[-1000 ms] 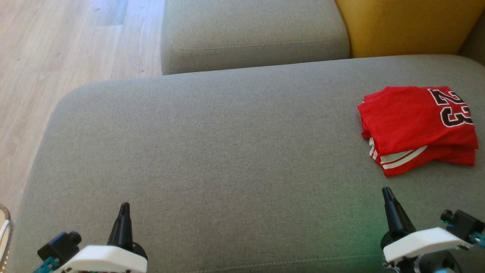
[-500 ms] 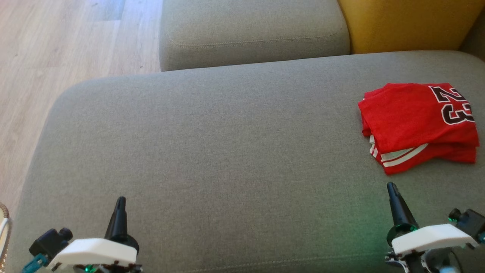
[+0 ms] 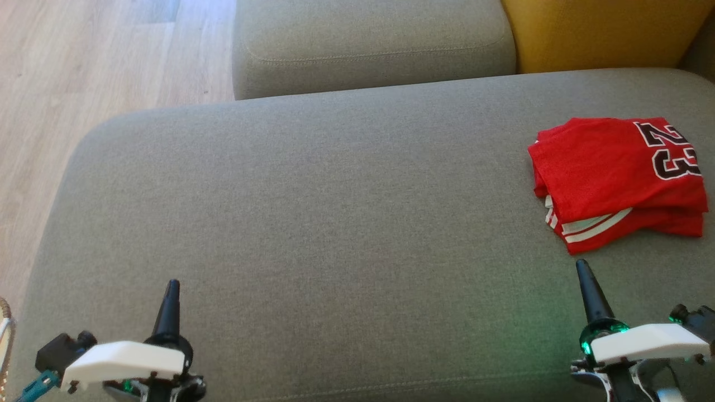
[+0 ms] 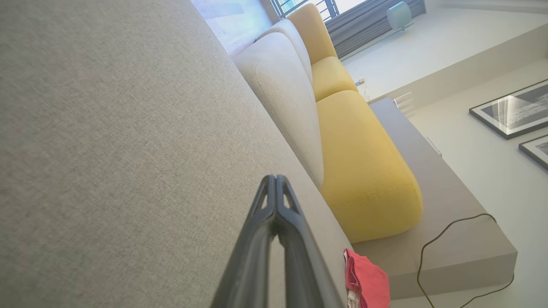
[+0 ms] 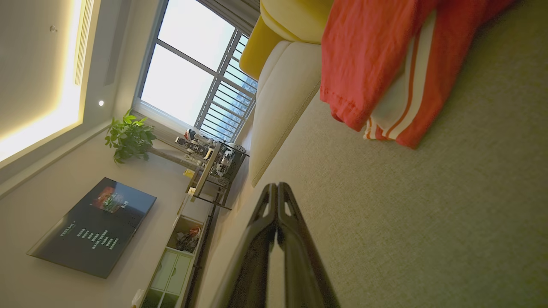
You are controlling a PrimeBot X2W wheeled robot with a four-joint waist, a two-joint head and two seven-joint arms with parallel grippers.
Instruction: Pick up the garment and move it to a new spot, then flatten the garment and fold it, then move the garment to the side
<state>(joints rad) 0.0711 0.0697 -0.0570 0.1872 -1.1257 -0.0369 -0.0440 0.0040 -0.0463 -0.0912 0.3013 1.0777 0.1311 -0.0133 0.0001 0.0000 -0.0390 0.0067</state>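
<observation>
So the garment [image 3: 614, 173] is a red jersey folded into a chunky, roughly square stack; a dark "23" outlined in white shows on the top layer toward its far right corner; white striped trim peeks out from the lower layers along the near edge, and the layers aren't lined up perfectly. It lies on the right side of the big grey seat cushion [image 3: 335, 223], near the yellow cushion [image 3: 603, 33]; the right gripper [image 3: 581, 263] sits close to its front corner, not touching, fingers pressed together and empty; the left gripper [image 3: 172, 283] is well apart at lower left, also pinched closed on nothing; wood floor [image 3: 84, 67] off to the left.
</observation>
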